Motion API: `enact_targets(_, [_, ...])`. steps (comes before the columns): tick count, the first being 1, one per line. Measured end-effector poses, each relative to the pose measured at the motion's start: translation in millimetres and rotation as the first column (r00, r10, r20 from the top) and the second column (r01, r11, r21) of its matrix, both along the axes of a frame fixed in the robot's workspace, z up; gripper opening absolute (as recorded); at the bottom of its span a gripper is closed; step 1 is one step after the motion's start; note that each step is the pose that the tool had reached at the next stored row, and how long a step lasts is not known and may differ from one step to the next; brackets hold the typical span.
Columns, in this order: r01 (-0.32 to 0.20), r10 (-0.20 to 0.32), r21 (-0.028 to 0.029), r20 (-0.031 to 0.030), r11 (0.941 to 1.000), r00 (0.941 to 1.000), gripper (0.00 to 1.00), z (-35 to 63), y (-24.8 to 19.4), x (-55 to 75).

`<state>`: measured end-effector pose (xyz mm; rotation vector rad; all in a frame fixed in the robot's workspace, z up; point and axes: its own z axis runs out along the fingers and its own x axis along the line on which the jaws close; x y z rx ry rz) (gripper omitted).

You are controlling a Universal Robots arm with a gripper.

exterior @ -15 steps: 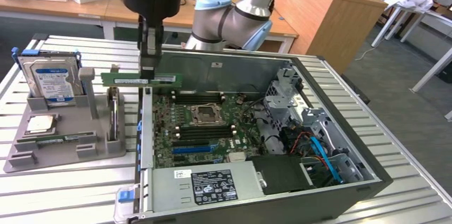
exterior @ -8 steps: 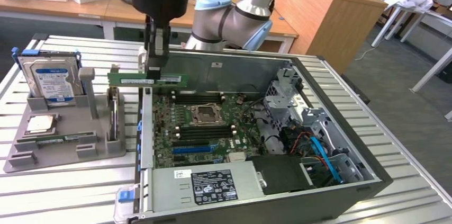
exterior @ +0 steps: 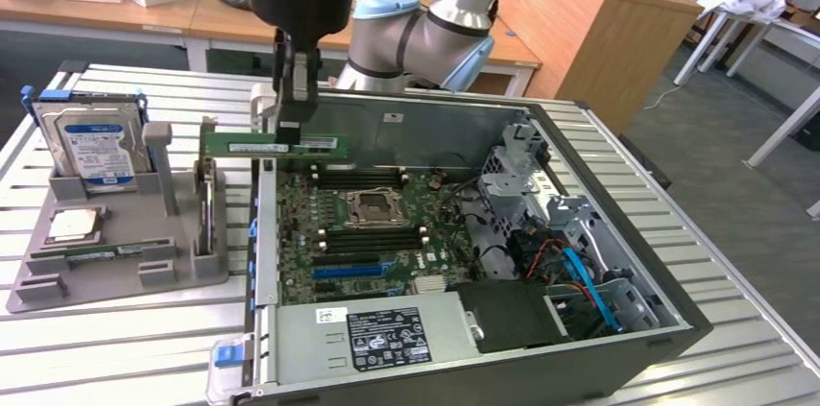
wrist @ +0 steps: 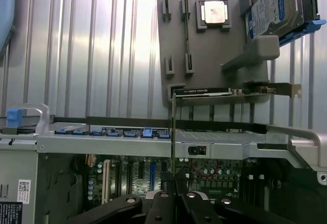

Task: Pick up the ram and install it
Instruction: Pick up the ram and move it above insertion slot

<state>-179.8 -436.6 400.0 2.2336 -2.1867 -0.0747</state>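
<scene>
A green ram stick (exterior: 275, 144) hangs level in the air over the open computer case's wall nearest the grey holder, with my gripper (exterior: 299, 126) shut on its middle. In the wrist view the ram (wrist: 173, 132) appears edge-on as a thin upright strip rising from between the black fingers (wrist: 159, 203). Below and beyond it lies the motherboard (exterior: 365, 228) with its dark memory slots (exterior: 364, 179). A second, similar ram stick (exterior: 100, 252) stands on its long edge in the grey holder (exterior: 115, 281).
The holder also carries a hard drive (exterior: 90, 147) standing upright, a square processor chip (exterior: 73, 225) and an upright expansion card (exterior: 205, 204). The case (exterior: 615, 233) holds a power supply (exterior: 372, 334), drive cage and cables. Slatted metal table (exterior: 129, 348) all around.
</scene>
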Motion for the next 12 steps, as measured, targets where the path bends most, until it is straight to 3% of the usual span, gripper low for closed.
enact_targets(12, [0.002,-0.002,0.0000,0.0000,1.0000,1.0000,0.11,0.0,0.0,14.7])
